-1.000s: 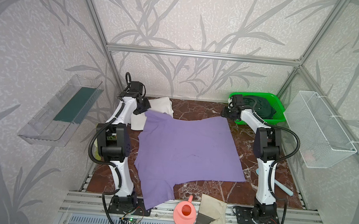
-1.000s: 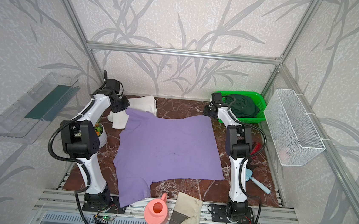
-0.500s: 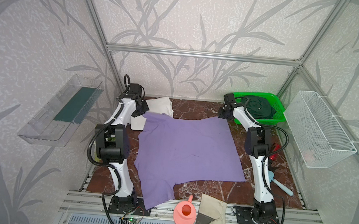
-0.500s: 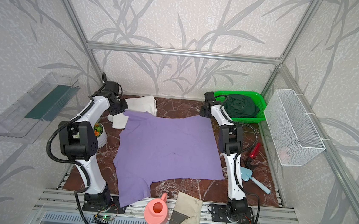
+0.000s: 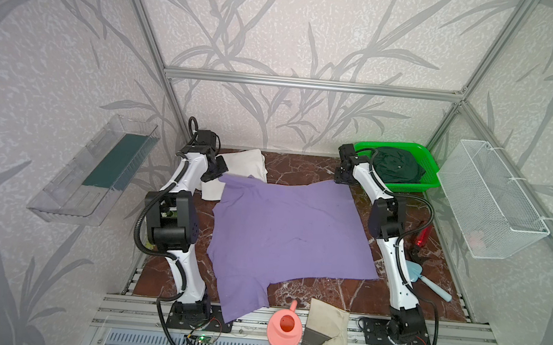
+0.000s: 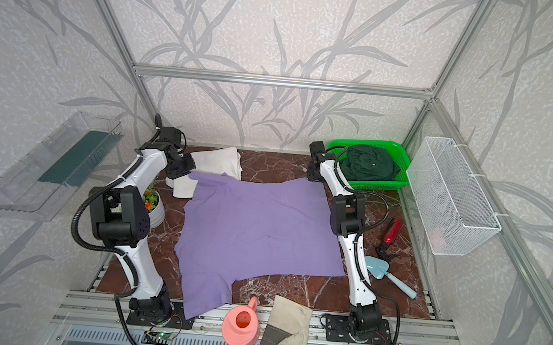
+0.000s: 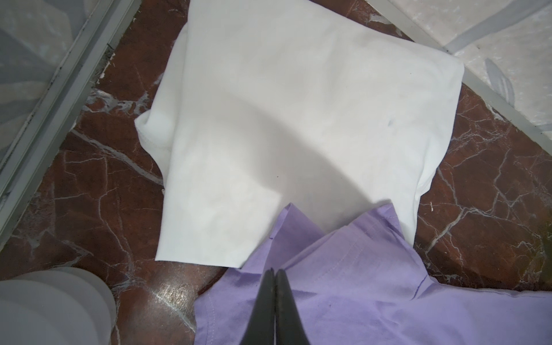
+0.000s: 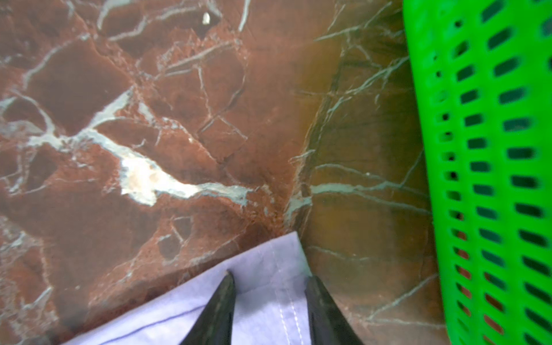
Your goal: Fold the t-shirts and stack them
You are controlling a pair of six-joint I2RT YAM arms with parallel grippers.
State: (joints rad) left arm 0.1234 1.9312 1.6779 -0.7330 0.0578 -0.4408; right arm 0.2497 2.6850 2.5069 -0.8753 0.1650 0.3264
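Seeing lavender t-shirt (image 5: 290, 229) spread flat across middle of tabletop (image 5: 303, 165), near-left part trailing past the near edge. Reading left pincer (image 7: 274, 270) as clenched on its far-left corner, fabric bunched at the tips and overlapping the folded white t-shirt (image 7: 298, 119) at far left. Reading right pincer (image 8: 270, 274) as released, jaws apart, straddling the far-right corner, near green basket (image 8: 493, 149). Spotting dark green t-shirt (image 5: 396, 168) crumpled in that basket, far right.
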